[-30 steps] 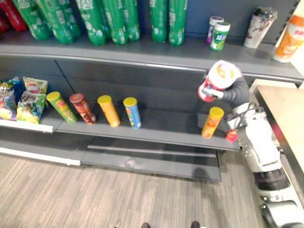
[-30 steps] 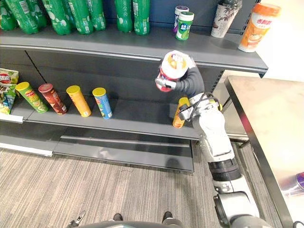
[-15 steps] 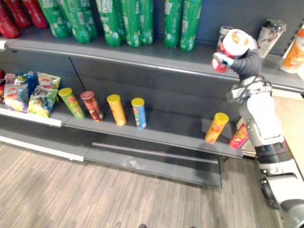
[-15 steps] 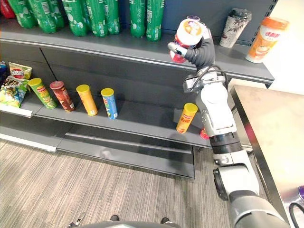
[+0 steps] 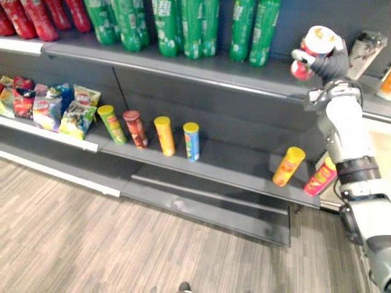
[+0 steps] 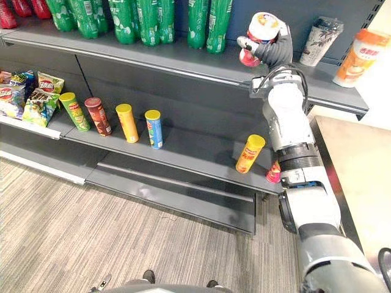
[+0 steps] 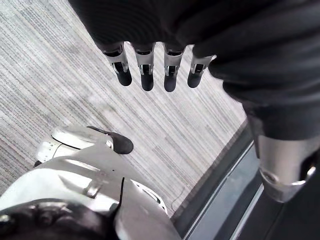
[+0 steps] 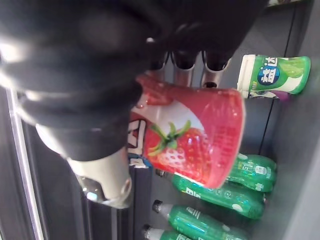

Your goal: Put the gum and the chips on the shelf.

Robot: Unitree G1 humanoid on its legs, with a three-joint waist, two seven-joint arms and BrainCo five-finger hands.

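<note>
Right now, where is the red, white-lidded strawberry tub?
Right eye view, right side: the red strawberry tub is gripped in the right hand at the grey upper shelf, beside a patterned cup.

right hand [image 8: 85, 100]: fingers and thumb curled round the red strawberry cup [image 8: 192, 135], mid-frame
green-and-white tub [image 8: 272, 75]: beyond the fingertips, apart from the cup
green bottles [image 8: 225, 192]: row behind the cup

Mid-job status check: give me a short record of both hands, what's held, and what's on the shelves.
right hand: shut on red strawberry tub, held up at top shelf height
left hand: open, holding nothing, over the floor
top shelf: green bottles, green gum tub
lower shelf: chip cans, snack bags at its left end
</note>
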